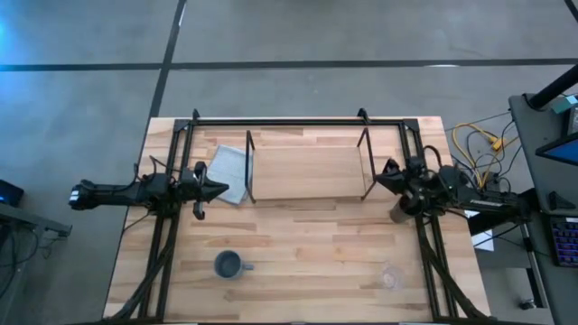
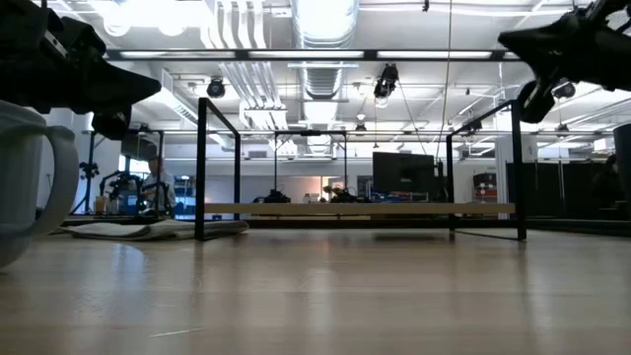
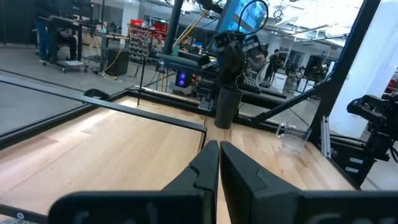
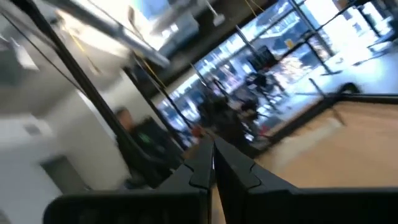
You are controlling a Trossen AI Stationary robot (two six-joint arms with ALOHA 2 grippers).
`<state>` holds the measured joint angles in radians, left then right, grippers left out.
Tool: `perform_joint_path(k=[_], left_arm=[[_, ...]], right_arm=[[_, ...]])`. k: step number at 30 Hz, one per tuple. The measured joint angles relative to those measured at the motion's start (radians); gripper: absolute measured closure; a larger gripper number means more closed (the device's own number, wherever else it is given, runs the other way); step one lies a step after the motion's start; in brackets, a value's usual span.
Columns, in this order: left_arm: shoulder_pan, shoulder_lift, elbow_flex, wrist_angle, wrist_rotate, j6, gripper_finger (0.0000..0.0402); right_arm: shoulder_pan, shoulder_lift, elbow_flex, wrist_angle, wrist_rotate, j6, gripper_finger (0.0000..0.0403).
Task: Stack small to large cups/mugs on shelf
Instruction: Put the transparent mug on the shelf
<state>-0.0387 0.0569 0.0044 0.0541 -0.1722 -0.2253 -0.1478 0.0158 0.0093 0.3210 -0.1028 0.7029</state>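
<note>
High view shows my left jaws [image 1: 219, 190] pressed together beside the cloth [image 1: 230, 172]. My right jaws [image 1: 386, 173], also pressed together, hover above the dark cup [image 1: 398, 214] off the shelf's [image 1: 305, 171] end.

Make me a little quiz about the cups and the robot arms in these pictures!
1. True or false: the blue-grey mug is standing on the shelf.
2. Which cup is nearest the right gripper? A clear cup, B dark cup, C blue-grey mug.
3. Fill in: the grey cloth lies beside the ____ gripper.

Key
1. False: it sits on the table, on the near side away from the shelf.
2. B.
3. Left.
</note>
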Motion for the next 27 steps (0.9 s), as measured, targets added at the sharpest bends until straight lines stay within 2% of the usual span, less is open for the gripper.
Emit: perform_joint_path(k=[3,5,8,12,16,21,27], left_arm=[[0.000,0.002,0.003,0.054,-0.001,-0.050,0.0401],[0.000,0.010,0.015,0.046,-0.001,-0.116,0.0401],[0.000,0.043,0.078,0.029,-0.001,-0.154,0.0401],[0.000,0.132,0.212,-0.040,-0.010,-0.075,0.0401],[0.000,0.274,0.429,-0.144,-0.023,0.051,0.0401],[0.000,0.480,0.768,-0.368,-0.042,0.180,0.0401],[0.000,0.689,1.135,-0.561,-0.121,0.191,0.0401]], right_arm=[[0.000,0.002,0.035,0.015,0.000,-0.007,0.0394],[0.000,0.015,0.101,-0.049,0.000,-0.015,0.0394],[0.000,0.065,0.271,-0.278,0.000,-0.023,0.0394],[0.000,0.201,0.552,-0.635,-0.008,-0.028,0.0394],[0.000,0.374,0.820,-0.858,-0.010,-0.059,0.0394],[0.000,0.582,1.106,-0.995,-0.026,-0.137,0.0394],[0.000,0.773,1.383,-1.140,-0.057,-0.276,0.0394]])
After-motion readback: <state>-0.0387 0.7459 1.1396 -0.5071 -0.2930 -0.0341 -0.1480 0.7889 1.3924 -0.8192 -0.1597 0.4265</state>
